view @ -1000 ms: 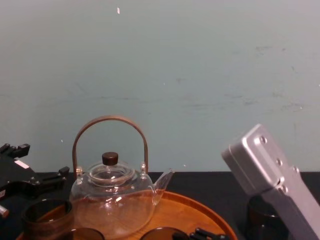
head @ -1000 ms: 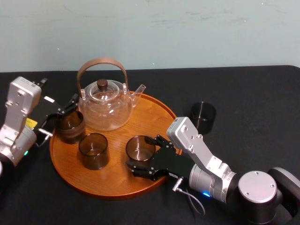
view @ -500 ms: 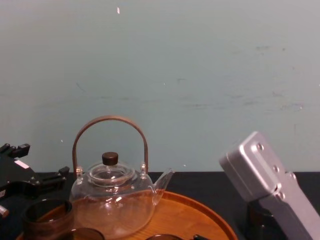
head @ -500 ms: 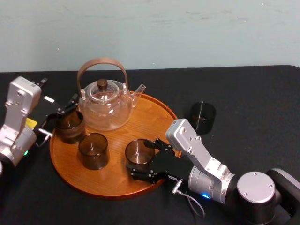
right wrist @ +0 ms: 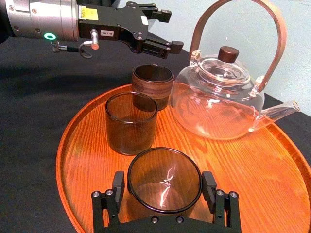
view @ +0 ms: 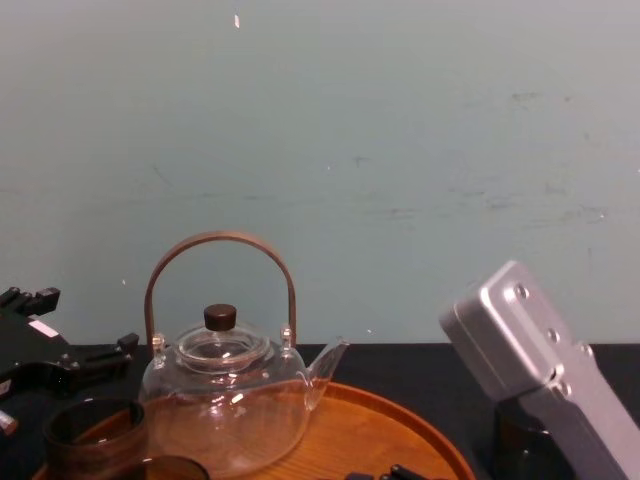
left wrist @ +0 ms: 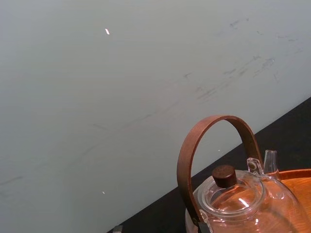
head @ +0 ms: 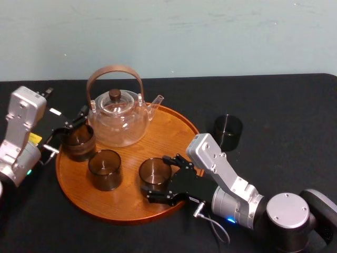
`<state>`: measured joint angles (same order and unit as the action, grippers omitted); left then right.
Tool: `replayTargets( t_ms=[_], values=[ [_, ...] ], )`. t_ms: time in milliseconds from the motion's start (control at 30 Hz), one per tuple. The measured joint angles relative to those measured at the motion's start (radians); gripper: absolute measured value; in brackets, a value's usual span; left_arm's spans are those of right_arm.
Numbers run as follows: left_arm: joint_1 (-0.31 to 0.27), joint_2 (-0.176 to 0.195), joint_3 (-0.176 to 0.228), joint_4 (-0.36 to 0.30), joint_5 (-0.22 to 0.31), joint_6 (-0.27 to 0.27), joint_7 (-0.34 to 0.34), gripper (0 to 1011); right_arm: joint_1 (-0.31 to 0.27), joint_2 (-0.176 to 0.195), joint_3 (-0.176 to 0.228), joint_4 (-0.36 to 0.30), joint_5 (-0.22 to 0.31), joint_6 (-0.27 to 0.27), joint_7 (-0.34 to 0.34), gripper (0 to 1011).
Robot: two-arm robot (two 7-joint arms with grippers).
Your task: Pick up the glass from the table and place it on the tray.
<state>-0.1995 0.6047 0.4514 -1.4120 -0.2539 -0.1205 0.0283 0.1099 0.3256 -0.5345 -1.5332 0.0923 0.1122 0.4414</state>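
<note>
The round orange-brown tray (head: 174, 132) holds a clear glass teapot (head: 117, 118) and three smoky glasses. My right gripper (head: 158, 179) is open around the front glass (head: 153, 174), one finger on each side. In the right wrist view this glass (right wrist: 164, 180) stands upright on the tray (right wrist: 272, 165) between the fingers (right wrist: 118, 187). A fourth dark glass (head: 227, 132) stands on the black table to the tray's right. My left gripper (head: 73, 120) hovers open at the tray's left edge, just behind another glass (head: 79, 141). The same left gripper (right wrist: 170, 30) shows in the right wrist view.
A third glass (head: 104, 168) stands between the two near the grippers. The teapot (view: 225, 405) with its tall brown handle (left wrist: 214, 141) takes up the tray's back. Black table (head: 284, 105) stretches to the right. A pale wall rises behind.
My right gripper has shifted slightly lower over the tray and opened fully. The left arm has stayed put.
</note>
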Motion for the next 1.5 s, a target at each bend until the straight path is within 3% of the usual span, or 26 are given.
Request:
replayTargets(
  t_ms=[300,600,800,1033,1200,1500],
  values=[
    [0.0,0.0,0.0,0.0,0.0,0.0,0.0,1001,-0.016,0.013,0.021,-0.032,0.01,-0.034,-0.014,1002],
    [0.0,0.0,0.0,0.0,0.0,0.0,0.0,1001,-0.07,0.071,0.09,-0.152,0.074,-0.085,-0.009,1002],
    [0.0,0.0,0.0,0.0,0.0,0.0,0.0,1001,-0.114,0.113,0.137,-0.192,0.115,-0.107,-0.009,1002],
    [0.0,0.0,0.0,0.0,0.0,0.0,0.0,1002,-0.162,0.144,0.193,-0.197,0.155,-0.117,-0.027,1002],
    [0.0,0.0,0.0,0.0,0.0,0.0,0.0,1001,-0.208,0.164,0.255,-0.187,0.188,-0.119,-0.055,1002],
    [0.0,0.0,0.0,0.0,0.0,0.0,0.0,1001,-0.256,0.182,0.319,-0.173,0.2,-0.129,-0.081,1002]
  ],
)
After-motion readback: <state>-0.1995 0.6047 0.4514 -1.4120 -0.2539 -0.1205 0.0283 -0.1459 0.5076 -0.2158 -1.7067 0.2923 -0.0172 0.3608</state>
